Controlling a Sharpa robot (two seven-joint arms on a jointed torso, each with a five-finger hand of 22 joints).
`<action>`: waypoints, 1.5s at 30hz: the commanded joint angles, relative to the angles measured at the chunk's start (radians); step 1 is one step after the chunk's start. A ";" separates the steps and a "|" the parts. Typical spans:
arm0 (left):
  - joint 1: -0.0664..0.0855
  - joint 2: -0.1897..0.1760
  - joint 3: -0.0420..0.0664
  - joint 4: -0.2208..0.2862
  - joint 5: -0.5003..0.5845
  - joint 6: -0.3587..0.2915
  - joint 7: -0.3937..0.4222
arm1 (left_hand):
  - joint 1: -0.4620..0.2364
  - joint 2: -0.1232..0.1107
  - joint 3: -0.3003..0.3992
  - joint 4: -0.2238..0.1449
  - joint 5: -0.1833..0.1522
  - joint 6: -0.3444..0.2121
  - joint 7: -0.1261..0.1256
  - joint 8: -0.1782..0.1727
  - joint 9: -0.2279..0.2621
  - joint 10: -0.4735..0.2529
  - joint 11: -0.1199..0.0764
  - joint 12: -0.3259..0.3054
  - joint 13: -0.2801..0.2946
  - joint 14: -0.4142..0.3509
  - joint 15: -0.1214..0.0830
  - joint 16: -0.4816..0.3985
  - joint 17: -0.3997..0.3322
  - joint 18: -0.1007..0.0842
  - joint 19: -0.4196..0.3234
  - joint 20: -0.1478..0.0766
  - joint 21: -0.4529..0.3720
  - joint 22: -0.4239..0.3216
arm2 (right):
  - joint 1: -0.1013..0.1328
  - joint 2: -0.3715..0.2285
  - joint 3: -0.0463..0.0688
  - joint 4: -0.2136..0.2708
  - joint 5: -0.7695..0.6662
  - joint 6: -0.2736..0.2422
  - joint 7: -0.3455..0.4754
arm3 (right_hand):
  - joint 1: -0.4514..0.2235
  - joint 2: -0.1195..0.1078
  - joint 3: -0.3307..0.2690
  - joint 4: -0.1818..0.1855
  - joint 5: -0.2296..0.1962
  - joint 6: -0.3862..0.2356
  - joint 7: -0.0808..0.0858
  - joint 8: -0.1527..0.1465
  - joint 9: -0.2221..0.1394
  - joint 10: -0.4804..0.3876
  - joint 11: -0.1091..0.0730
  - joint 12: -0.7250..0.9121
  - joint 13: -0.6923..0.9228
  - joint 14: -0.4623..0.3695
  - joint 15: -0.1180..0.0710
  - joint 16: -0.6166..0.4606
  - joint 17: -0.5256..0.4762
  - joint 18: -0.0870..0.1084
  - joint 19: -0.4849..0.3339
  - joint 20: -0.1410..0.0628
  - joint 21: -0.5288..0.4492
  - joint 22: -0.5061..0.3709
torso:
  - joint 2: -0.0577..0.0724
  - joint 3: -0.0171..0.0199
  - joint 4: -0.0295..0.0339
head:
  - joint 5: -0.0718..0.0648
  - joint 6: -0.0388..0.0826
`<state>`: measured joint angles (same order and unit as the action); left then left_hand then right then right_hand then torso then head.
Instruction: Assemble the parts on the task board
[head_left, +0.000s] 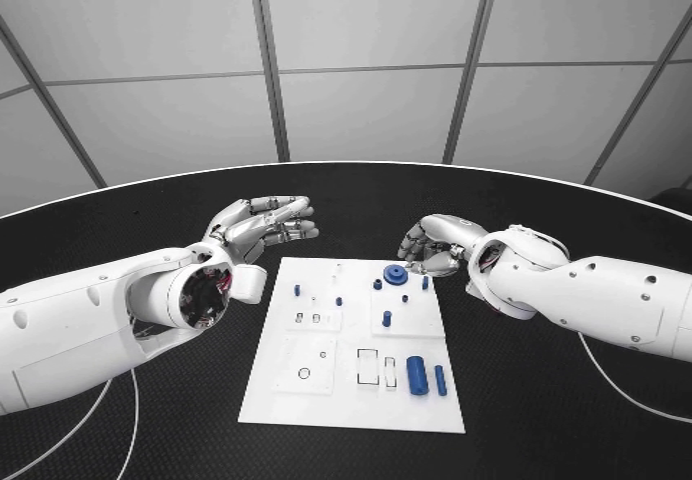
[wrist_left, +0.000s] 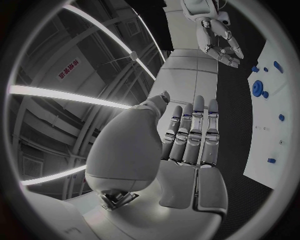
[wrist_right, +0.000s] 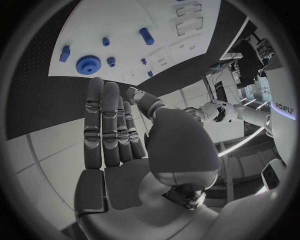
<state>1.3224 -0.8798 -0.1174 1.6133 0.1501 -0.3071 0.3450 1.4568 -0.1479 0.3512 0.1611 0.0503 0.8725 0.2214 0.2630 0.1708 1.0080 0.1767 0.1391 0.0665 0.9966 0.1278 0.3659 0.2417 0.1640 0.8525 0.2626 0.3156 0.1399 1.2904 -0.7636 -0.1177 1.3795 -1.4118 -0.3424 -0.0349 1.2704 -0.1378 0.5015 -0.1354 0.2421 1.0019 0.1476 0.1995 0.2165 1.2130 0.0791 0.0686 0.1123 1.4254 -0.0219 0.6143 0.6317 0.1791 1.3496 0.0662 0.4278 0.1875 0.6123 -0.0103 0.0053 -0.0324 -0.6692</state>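
Silver left hand hovering above black table just off the far left corner of the task board, holding nothing, fingers laid out straight and side by side in the left wrist view. Well apart from any part.

White task board in the middle of the table, carrying the blue parts: a small peg near its left side, a toothed gear at the far edge, another peg just nearer than that, then a thick cylinder and a thinner one lying side by side toward the near right. Several outlined recesses between them, apparently unfilled. Judged barely started.

Silver right hand just beyond the far right corner of the board, near the gear but not touching it; empty too, fingers extended together in the right wrist view, the gear lying past their tips.

Likely risks, as a judgement: reaching for the gear with straight fingers could shove it across the smooth plate instead of lifting it. Could also knock over the small upright pegs standing close beside it. Could shift the whole board if pressed at its edge, since nothing visibly clamps it. With the right hand moving in on the far edge and the left hovering near it, could collide.
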 joint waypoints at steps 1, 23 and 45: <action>0.010 -0.008 0.000 0.018 -0.001 0.001 -0.002 | 0.000 -0.010 0.007 -0.004 0.002 0.006 0.013 -0.005 -0.002 0.003 0.001 -0.007 -0.001 -0.008 0.000 -0.006 0.002 0.019 0.004 0.000 0.003 -0.002 | 0.009 0.014 0.000 -0.007 -0.069 0.003 -0.021 | -0.004 -0.013 0.011 0.006 -0.006 -0.008 0.000 -0.007 0.005 -0.022 0.000 -0.005 0.001 0.002 0.000 0.028 0.030 0.005 0.034 -0.002 -0.029 -0.022 | 0.033 -0.0065 0.0057 | -0.001 0.013; 0.053 -0.031 0.002 0.067 -0.002 0.006 -0.011 | -0.010 -0.015 0.019 -0.009 0.002 0.003 0.016 -0.011 -0.005 -0.001 0.005 -0.019 -0.001 -0.019 0.004 -0.016 0.003 0.019 0.001 0.001 0.000 -0.006 | 0.033 0.091 0.000 -0.055 -0.171 0.123 -0.062 | -0.014 -0.040 0.030 0.051 -0.020 -0.059 -0.015 -0.018 0.032 -0.105 -0.001 0.007 0.005 0.079 -0.001 0.466 0.408 0.004 0.169 -0.016 -0.085 -0.090 | 0.122 -0.0226 0.0323 | -0.021 0.060; 0.062 -0.037 0.002 0.068 -0.002 0.013 -0.020 | -0.016 -0.017 0.022 -0.010 0.002 0.001 0.019 -0.013 -0.006 -0.003 0.007 -0.023 -0.001 -0.022 0.006 -0.020 0.003 0.019 -0.001 0.002 -0.001 -0.007 | 0.033 0.098 0.000 -0.066 -0.188 0.137 -0.095 | -0.014 -0.073 0.087 0.094 -0.019 -0.075 -0.019 0.009 0.087 -0.120 0.013 0.039 0.009 0.052 0.027 0.551 0.422 -0.122 0.091 -0.011 0.884 0.946 | 0.152 -0.0231 0.0439 | -0.031 0.077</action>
<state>1.3841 -0.9164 -0.1152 1.6816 0.1484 -0.2941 0.3255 1.4468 -0.1577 0.3660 0.1517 0.0503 0.8724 0.2213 0.2548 0.1665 1.0078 0.1768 0.1194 0.0661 0.9825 0.1344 0.3512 0.2440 0.1630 0.8524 0.2627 0.3156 0.1341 1.3236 -0.6647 -0.1174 1.3135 -1.6002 -0.2059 -0.1284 1.2555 -0.1883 0.5553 -0.0612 0.2264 0.9428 0.1283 0.1882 0.2735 1.0986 0.0875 0.0891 0.1194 1.4653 -0.0139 1.1381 1.0664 0.1155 1.4633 0.0536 0.8556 0.6184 0.7599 -0.0338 0.0481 -0.0638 -0.5931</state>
